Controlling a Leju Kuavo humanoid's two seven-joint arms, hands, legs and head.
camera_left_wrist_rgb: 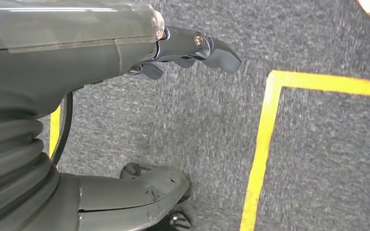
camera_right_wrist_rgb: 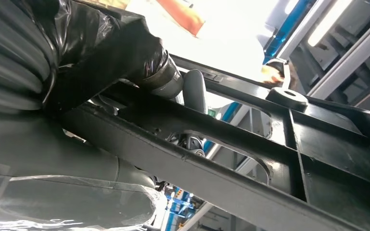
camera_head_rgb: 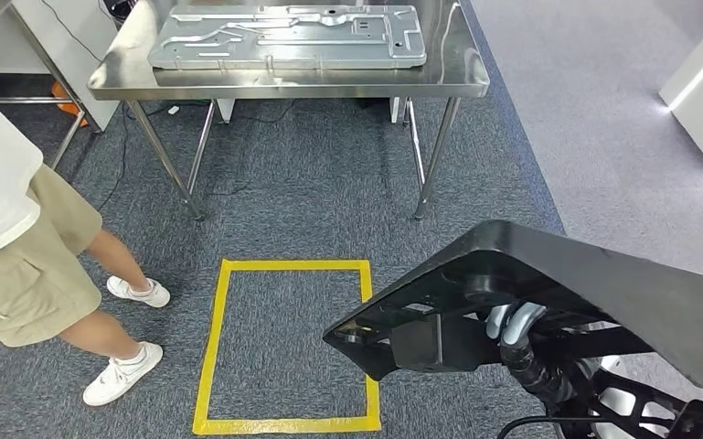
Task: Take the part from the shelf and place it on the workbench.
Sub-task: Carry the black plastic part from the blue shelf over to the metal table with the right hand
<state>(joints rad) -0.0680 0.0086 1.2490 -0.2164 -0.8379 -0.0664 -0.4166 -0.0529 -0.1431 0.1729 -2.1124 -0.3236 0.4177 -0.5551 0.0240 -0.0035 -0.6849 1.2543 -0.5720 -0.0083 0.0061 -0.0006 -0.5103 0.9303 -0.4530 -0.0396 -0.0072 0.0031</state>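
Note:
The part (camera_head_rgb: 594, 288) is a large flat black frame with cut-outs, carried low at the right of the head view. My right hand (camera_head_rgb: 515, 322) grips it from below, with pale fingers hooked through an opening. In the right wrist view the part's black bars (camera_right_wrist_rgb: 250, 144) cross the picture, and my right hand (camera_right_wrist_rgb: 171, 79) curls over one of them. The steel workbench (camera_head_rgb: 283, 88) stands ahead at the top of the head view. My left hand (camera_left_wrist_rgb: 101, 57) hangs over the carpet, fingers (camera_left_wrist_rgb: 211, 48) apart from the thumb and holding nothing.
A large grey stamped metal panel (camera_head_rgb: 288, 37) lies on the workbench. A yellow taped square (camera_head_rgb: 283, 265) marks the carpet in front of it, and its tape (camera_left_wrist_rgb: 262, 144) also runs past my left hand. A person (camera_head_rgb: 18, 247) in shorts and white shoes stands at the left.

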